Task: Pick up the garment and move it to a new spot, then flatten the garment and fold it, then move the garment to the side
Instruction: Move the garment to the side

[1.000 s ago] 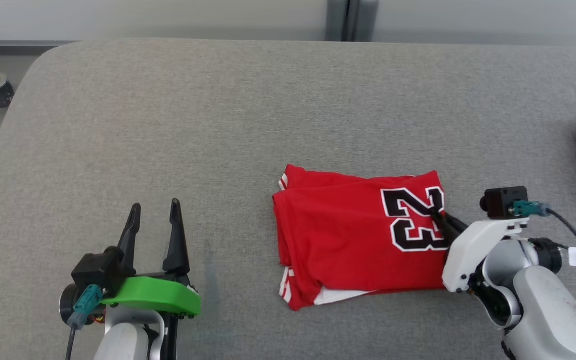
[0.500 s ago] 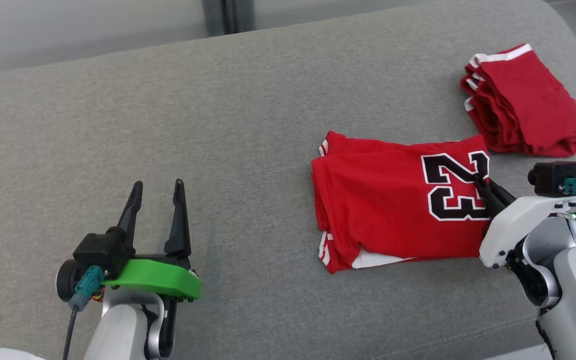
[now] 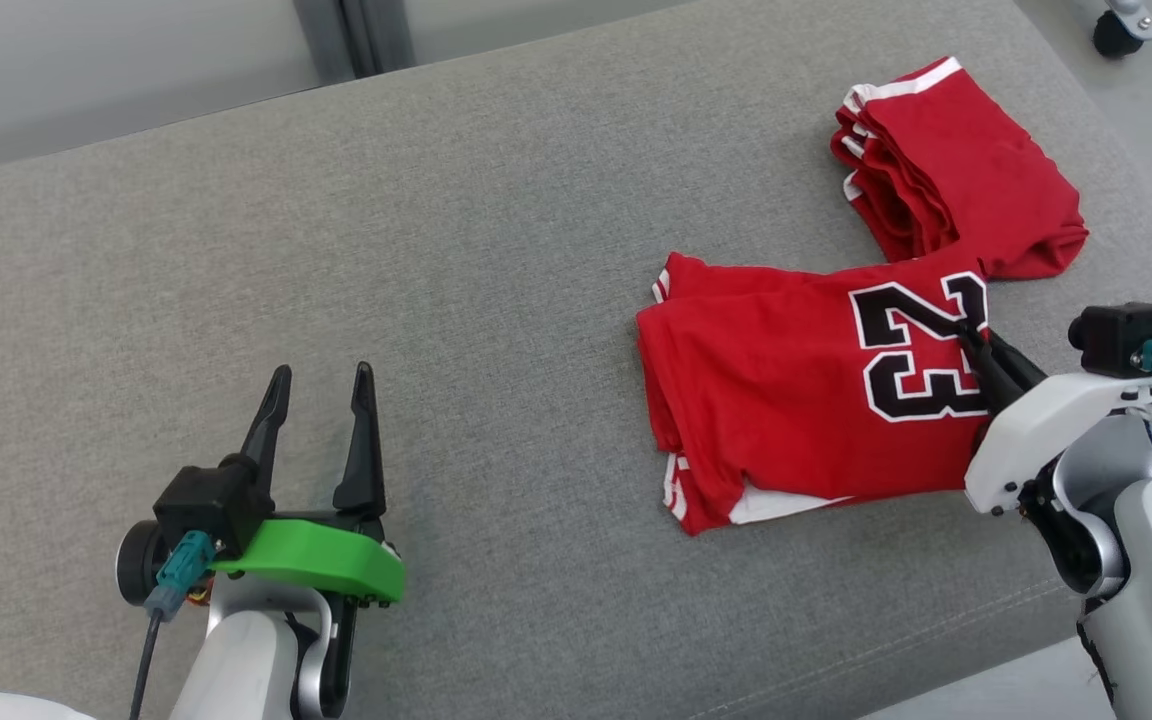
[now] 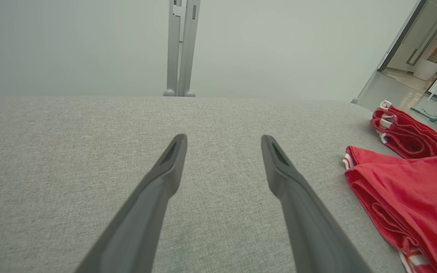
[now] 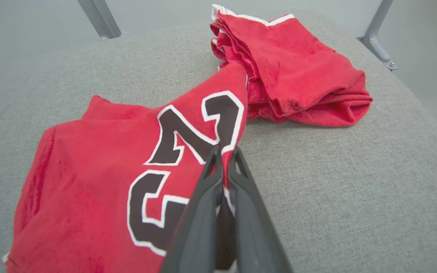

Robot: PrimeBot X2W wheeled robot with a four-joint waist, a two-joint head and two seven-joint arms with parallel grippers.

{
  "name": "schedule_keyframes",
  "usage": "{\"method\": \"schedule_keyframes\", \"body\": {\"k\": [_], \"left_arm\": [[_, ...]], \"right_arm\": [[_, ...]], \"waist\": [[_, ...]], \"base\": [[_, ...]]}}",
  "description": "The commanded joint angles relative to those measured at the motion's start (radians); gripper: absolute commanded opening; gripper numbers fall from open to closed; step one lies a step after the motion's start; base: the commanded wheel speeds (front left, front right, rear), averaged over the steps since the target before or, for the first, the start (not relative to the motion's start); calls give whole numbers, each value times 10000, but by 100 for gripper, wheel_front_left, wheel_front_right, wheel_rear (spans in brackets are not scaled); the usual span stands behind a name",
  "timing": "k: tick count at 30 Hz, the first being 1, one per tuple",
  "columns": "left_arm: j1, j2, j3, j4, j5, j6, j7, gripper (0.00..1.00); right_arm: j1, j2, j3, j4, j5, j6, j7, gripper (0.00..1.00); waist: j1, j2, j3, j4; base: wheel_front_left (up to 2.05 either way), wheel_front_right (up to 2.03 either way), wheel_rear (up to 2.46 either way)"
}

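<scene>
Right wrist view: the right gripper (image 5: 225, 152) is clamped on the edge of the folded red jersey (image 5: 89, 151) at frame centre. In the head view's lower left, the left gripper (image 3: 323, 373) stands spread wide.

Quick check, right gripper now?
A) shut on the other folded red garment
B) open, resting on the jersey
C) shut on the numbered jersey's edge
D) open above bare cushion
C: the right gripper is pinched shut on the edge of the numbered jersey, beside the 23.
</scene>
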Motion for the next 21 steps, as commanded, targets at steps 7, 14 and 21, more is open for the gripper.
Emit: {"method": "schedule_keyframes", "body": {"k": [7,14,21], "left_arm": [[134,-3,-105,-50,-132,66,-63,100],[88,-81,-90,2,-240,121,-108,100],[110,-117,-7,81,-319,133,-171,100]], "right_arm": [[-1125,-500,-247,-117,-339,-11,527,0],[-2202,-1499,-322,-59,-814,-12,1256,0],[-2852,-2029,-455,145,-982,-11,1632,0]], "waist": [[0,-1,-169,667],[0,-1,-116,1143],[0,-1,-109,1386]], "base": [[0,0,0],[0,0,0],[0,0,0]]}}
